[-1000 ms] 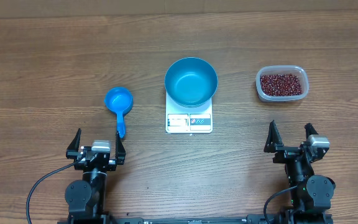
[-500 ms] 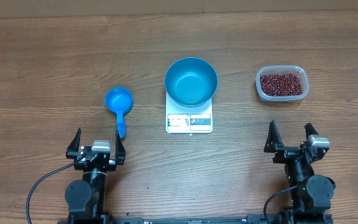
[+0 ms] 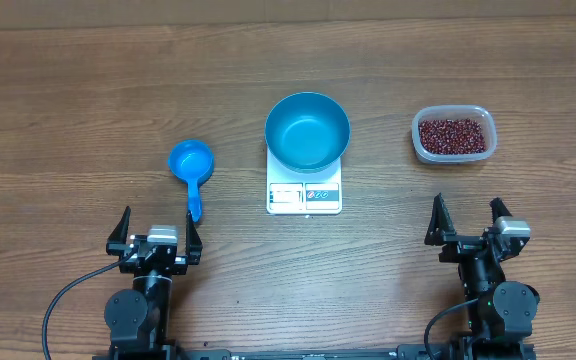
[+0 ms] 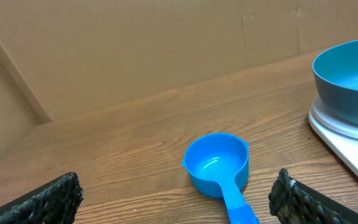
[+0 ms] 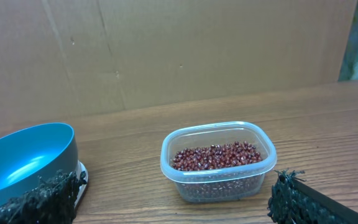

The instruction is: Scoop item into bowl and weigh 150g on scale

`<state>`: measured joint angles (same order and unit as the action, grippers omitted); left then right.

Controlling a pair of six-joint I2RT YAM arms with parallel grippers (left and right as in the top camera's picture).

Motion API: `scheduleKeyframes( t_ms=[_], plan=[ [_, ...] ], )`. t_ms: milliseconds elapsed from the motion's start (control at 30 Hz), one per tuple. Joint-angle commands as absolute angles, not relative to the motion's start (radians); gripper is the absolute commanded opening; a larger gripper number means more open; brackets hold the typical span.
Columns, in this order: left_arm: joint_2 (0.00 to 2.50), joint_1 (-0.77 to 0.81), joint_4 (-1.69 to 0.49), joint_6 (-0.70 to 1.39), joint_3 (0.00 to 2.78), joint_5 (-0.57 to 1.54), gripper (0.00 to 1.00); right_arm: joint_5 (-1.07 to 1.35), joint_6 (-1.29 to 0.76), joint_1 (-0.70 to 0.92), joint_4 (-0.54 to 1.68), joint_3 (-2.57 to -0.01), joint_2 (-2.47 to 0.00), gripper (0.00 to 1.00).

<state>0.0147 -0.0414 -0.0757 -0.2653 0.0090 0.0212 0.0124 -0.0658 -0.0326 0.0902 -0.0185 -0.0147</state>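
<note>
Nothing is shifting since 1 second ago: both arms are sitting parked near 6 o'clock, the left hand (image 3: 158,222) and right hand (image 3: 465,215) gaping wide, holding nothing. Beans (image 3: 453,135) are lying in the clear tub (image 3: 418,140) at 2 o'clock, well apart from the blue bowl (image 3: 308,130) resting on the scale (image 3: 304,197) at centre. Loose and prone to rolling, they are probably needing the blue scoop (image 3: 191,165) at 9 o'clock, gripped by its stiff handle. Bare surface (image 3: 88,100) is leaving room around everything.
</note>
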Motion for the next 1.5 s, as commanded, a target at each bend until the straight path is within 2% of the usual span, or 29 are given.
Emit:
scheduleKeyframes(
  t_ms=[0,700,1033,1267,1467],
  plan=[
    [0.006,-0.046,-0.077,-0.266,0.005,0.016,1.00,0.021,-0.052,-0.037,0.084,-0.008,-0.003,1.00],
    [0.006,-0.046,-0.087,-0.255,0.016,0.019,1.00,0.021,-0.052,-0.037,0.084,-0.008,-0.003,1.00],
    [0.023,-0.046,-0.278,-0.255,0.181,0.007,1.00,0.021,-0.051,-0.037,0.084,-0.008,-0.003,1.00],
    [0.188,-0.046,-0.297,-0.255,0.302,0.007,1.00,0.021,-0.051,-0.037,0.084,-0.008,-0.003,1.00],
    [0.430,-0.046,-0.297,-0.259,0.465,0.006,1.00,0.021,-0.051,-0.037,0.084,-0.008,-0.003,1.00]
  ],
)
